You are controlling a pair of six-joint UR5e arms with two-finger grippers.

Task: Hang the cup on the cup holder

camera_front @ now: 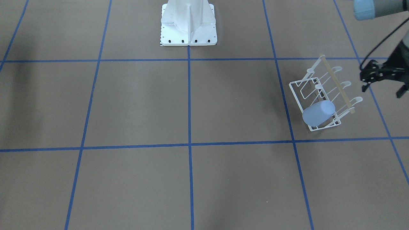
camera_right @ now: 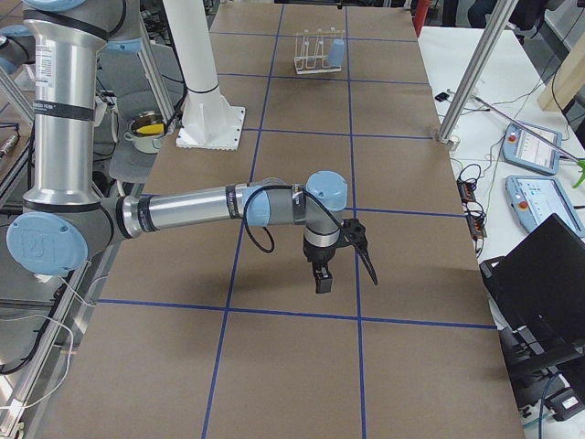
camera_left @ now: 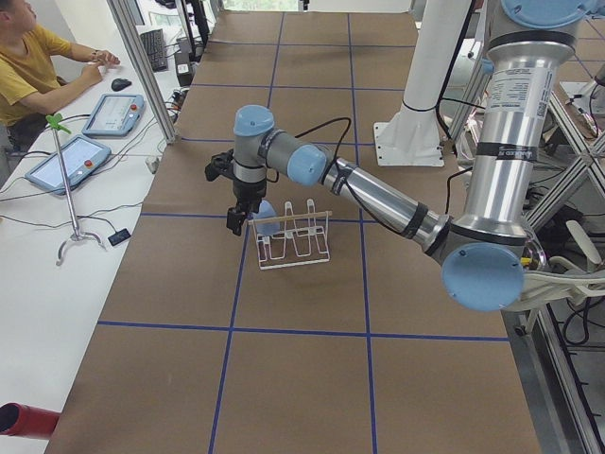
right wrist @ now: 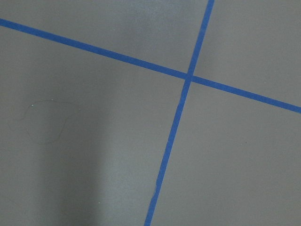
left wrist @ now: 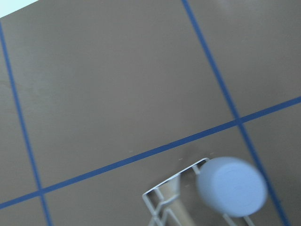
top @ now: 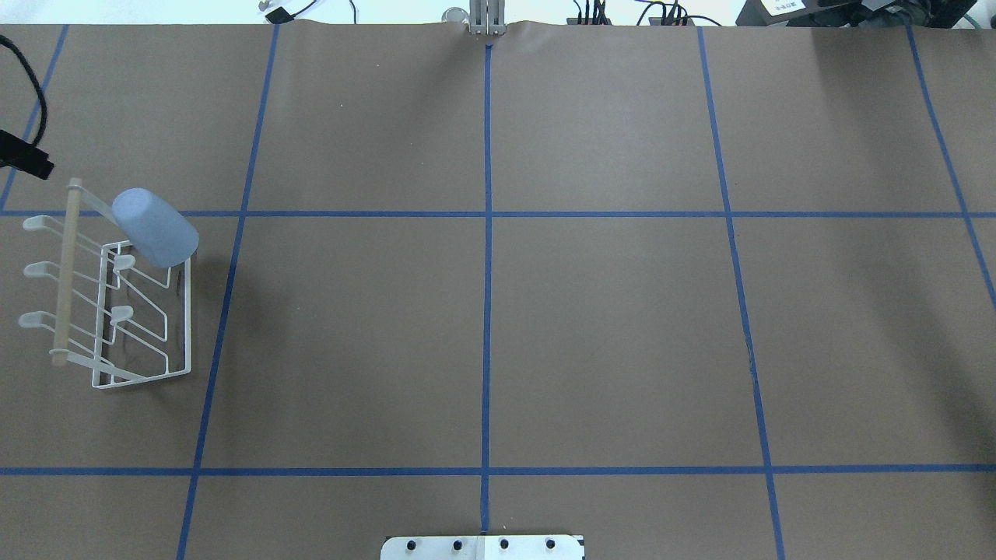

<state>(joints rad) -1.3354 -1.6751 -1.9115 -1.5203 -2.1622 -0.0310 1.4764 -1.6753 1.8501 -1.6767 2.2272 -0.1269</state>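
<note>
The pale blue cup point(camera_front: 318, 113) sits tilted over an end prong of the white wire cup holder point(camera_front: 337, 84) on the table point(camera_front: 143, 102). The left gripper point(camera_front: 382, 89) hovers beside it, jaws released and empty. On the right gripper point(camera_right: 345, 274), the state of the jaws cannot be told.

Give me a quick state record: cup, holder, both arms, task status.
cup: upside down, tilted, hung on an end prong of the holder
cup holder: upright on the table, robot's left side; other prongs hold nothing
left gripper: beside the holder, jaws open, empty, apart from the cup
right gripper: above the table, far from the holder; jaws state cannot be told
task status: cup appears hung
</note>
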